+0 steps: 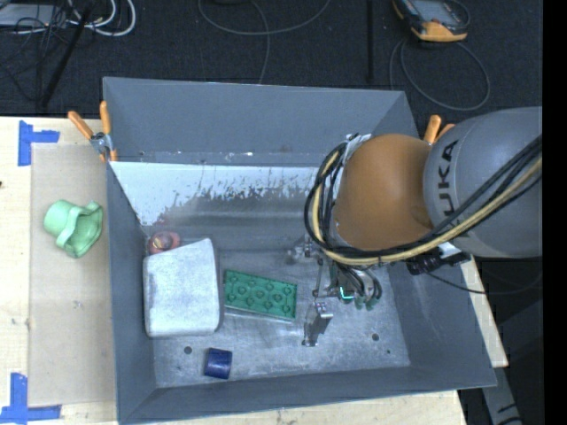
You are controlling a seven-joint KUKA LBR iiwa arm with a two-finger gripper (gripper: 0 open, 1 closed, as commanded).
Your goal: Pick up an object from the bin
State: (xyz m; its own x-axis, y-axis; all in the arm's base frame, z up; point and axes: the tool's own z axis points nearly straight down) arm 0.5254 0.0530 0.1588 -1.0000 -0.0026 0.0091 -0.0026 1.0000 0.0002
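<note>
My gripper (312, 328) reaches down below the arm's orange cover, right of the bin's middle and close to the floor. Just left of it a flat green studded plate (259, 295) lies on the floor, its right edge nearest the gripper. Left of the plate lies a white rectangular block (182, 288). Nothing shows in the gripper.
A small dark blue cylinder (217, 362) lies near the bin's front wall. A small pinkish round thing (164, 241) sits behind the white block. A light green lump (73, 227) lies outside the bin on the left. The arm and its cables cover the bin's right part.
</note>
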